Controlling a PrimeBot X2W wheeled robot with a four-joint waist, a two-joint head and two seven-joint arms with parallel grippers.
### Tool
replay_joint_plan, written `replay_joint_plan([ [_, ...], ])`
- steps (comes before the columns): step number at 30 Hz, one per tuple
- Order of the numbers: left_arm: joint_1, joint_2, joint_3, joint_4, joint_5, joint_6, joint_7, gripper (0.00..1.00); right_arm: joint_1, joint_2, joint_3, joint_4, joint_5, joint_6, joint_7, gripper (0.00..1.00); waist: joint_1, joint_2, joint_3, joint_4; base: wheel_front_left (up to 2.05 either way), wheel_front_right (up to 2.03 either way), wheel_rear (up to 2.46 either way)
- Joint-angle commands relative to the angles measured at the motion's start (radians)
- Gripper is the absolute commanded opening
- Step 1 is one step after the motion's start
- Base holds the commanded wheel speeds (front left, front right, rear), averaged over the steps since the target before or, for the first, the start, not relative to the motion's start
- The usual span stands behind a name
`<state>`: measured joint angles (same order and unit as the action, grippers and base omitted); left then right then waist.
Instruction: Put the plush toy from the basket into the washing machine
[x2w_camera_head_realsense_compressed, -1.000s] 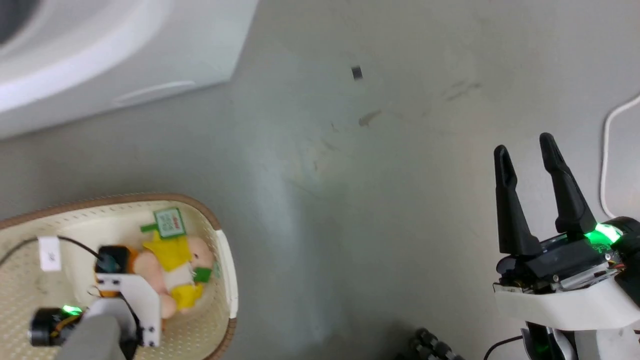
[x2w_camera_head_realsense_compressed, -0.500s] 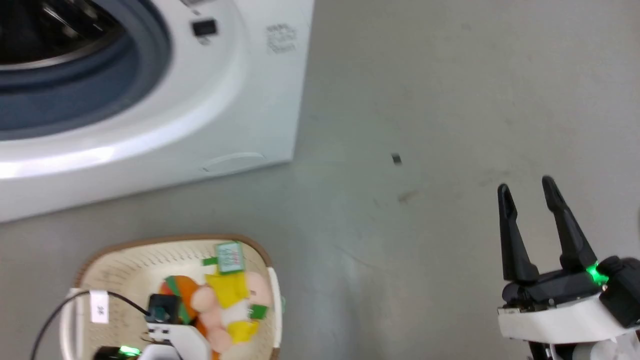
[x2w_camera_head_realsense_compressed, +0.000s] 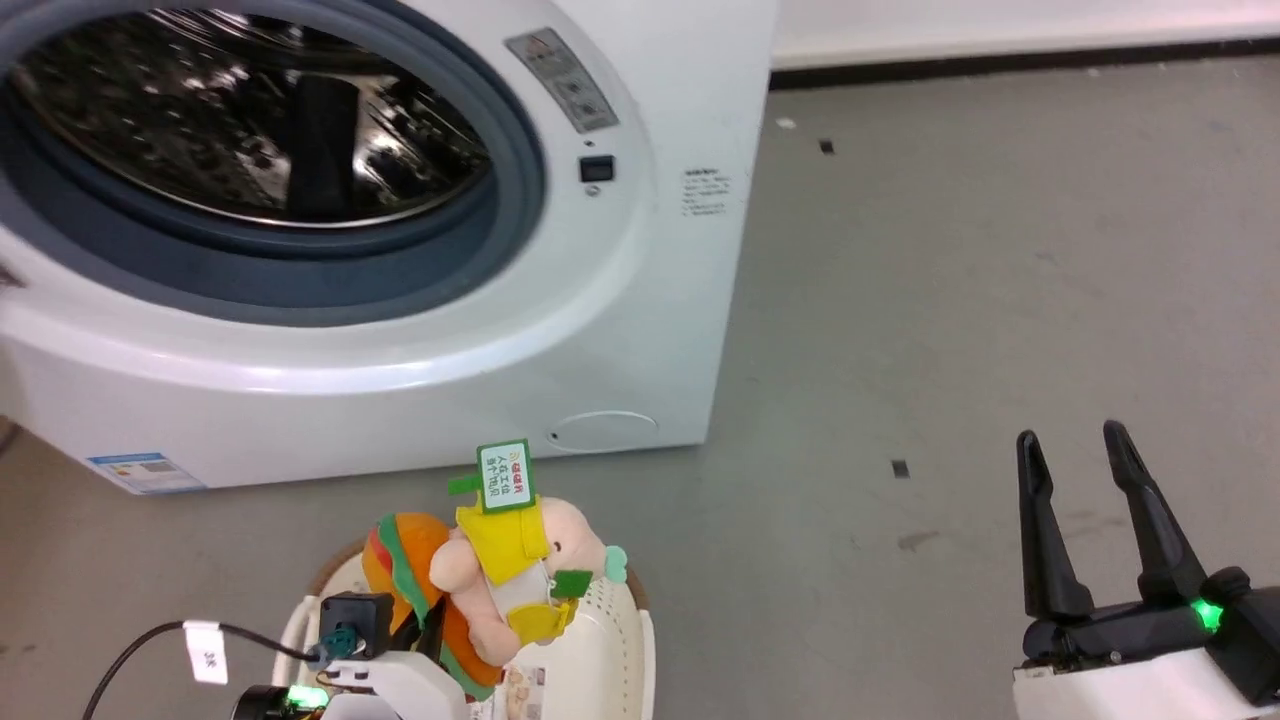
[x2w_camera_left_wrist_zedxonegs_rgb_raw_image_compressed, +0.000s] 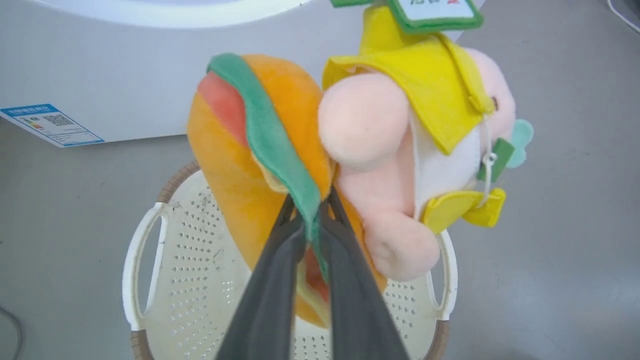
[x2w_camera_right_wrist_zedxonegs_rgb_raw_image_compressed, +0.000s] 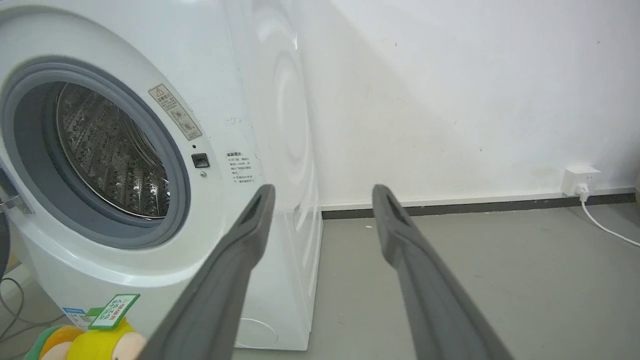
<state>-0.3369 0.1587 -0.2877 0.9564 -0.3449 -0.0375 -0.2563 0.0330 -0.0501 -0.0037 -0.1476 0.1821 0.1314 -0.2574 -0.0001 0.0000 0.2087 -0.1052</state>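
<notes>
The plush toy (x2w_camera_head_realsense_compressed: 500, 570) (x2w_camera_left_wrist_zedxonegs_rgb_raw_image_compressed: 380, 150), pink-peach with yellow clothes, an orange striped part and a green-red tag, hangs lifted above the basket (x2w_camera_head_realsense_compressed: 610, 640) (x2w_camera_left_wrist_zedxonegs_rgb_raw_image_compressed: 150, 250). My left gripper (x2w_camera_left_wrist_zedxonegs_rgb_raw_image_compressed: 310, 207) is shut on the toy's orange and green part, fingers pinching it from below. The basket sits on the floor under the toy. The washing machine (x2w_camera_head_realsense_compressed: 420, 330) (x2w_camera_right_wrist_zedxonegs_rgb_raw_image_compressed: 235, 125) stands just behind, its round opening showing the steel drum (x2w_camera_head_realsense_compressed: 260, 120). The toy's top (x2w_camera_right_wrist_zedxonegs_rgb_raw_image_compressed: 100, 340) peeks in at the lower left of the right wrist view. My right gripper (x2w_camera_head_realsense_compressed: 1075, 450) (x2w_camera_right_wrist_zedxonegs_rgb_raw_image_compressed: 320, 195) is open and empty at the lower right.
Grey floor (x2w_camera_head_realsense_compressed: 950, 300) stretches to the right of the washer. A white wall (x2w_camera_right_wrist_zedxonegs_rgb_raw_image_compressed: 450, 100) with a dark baseboard stands behind, with a socket and white cable (x2w_camera_right_wrist_zedxonegs_rgb_raw_image_compressed: 585, 200) at the far right. A black cable with a white label (x2w_camera_head_realsense_compressed: 205, 650) runs by my left wrist.
The head camera has tilted up, bringing most of the washer's opening into view. My left gripper has lifted the plush toy out of the basket. The right gripper stays open.
</notes>
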Motion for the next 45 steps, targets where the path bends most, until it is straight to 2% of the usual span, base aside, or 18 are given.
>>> replay_joint_plan([
  [1, 0.044, 0.004, 0.012, -0.064, 0.005, 0.007, -0.005, 0.0, 0.022, 0.0, -0.002, -0.003, -0.011, -0.001, -0.004, 1.0, 0.0001, 0.0, -0.048, 0.043, 0.0, 0.0, 0.0],
  [11, 0.153, 0.008, 0.061, -0.361, 0.018, 0.043, -0.005, 0.0, 0.053, 0.0, -0.001, -0.006, -0.007, -0.001, -0.004, 1.0, 0.0001, 0.0, -0.098, 0.062, 0.0, 0.0, 0.0],
  [16, 0.153, 0.032, 0.083, -0.515, 0.031, 0.068, -0.005, 0.0, 0.05, 0.0, 0.003, -0.015, -0.002, -0.001, -0.004, 1.0, 0.0001, 0.0, -0.083, 0.056, 0.0, 0.0, 0.0],
  [23, 0.081, 0.088, 0.144, -0.704, 0.034, 0.106, 0.001, 0.0, 0.016, 0.0, 0.003, -0.035, -0.005, -0.001, -0.004, 1.0, 0.0001, 0.0, 0.0, 0.028, 0.0, 0.0, 0.0],
  [29, -0.061, 0.176, 0.202, -0.782, 0.026, 0.106, 0.062, 0.0, -0.043, 0.0, 0.015, -0.069, -0.012, -0.001, -0.004, 1.0, 0.0001, 0.0, 0.143, -0.017, 0.0, 0.0, 0.0],
  [36, -0.284, 0.308, 0.239, -0.76, 0.038, 0.089, 0.216, 0.0, -0.137, 0.0, 0.023, -0.118, -0.016, -0.001, -0.004, 1.0, 0.0001, 0.0, 0.331, -0.076, 0.0, 0.0, 0.0],
  [45, -0.619, 0.432, 0.218, -0.576, 0.059, 0.016, 0.348, 0.0, -0.191, 0.0, 0.013, -0.15, 0.026, -0.001, -0.004, 1.0, 0.0001, 0.0, 0.505, -0.128, 0.0, 0.0, 0.0],
])
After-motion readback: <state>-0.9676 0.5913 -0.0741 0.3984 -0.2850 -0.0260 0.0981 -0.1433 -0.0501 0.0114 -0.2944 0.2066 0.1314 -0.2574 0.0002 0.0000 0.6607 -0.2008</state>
